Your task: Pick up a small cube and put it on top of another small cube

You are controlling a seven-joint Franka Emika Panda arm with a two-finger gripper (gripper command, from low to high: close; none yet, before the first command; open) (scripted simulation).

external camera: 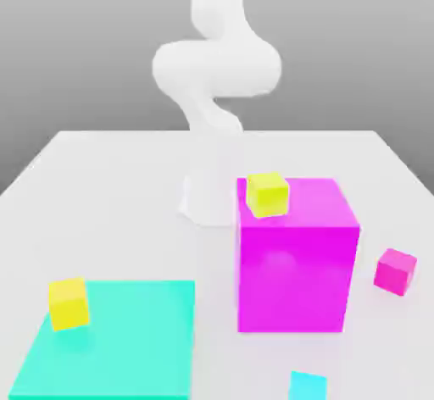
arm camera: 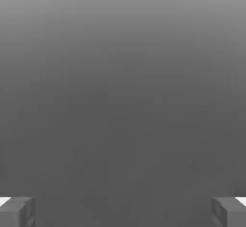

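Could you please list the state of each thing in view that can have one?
Tool: open, holding nothing
Small magenta-pink cube: ungrasped, beside the large magenta block, not stacked
Yellow cube at the exterior view's left: ungrasped, at the turquoise square's edge
Cyan cube: ungrasped, partly cut off by the picture's edge

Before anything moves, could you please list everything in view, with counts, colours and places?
big block: one, magenta, on the table right of centre in the exterior view
flat panel: one, turquoise, at the exterior view's lower left
yellow cubes: two, one at the big block's top, one at the panel's left side
small cube: one, magenta-pink, on the table to the exterior view's right of the big block
cyan object: one, cut off by the exterior view's bottom edge
table: one, whitish, under these things
robot arm: one, white, behind the big block
gripper: one, grey fingers, wide apart in the hand view
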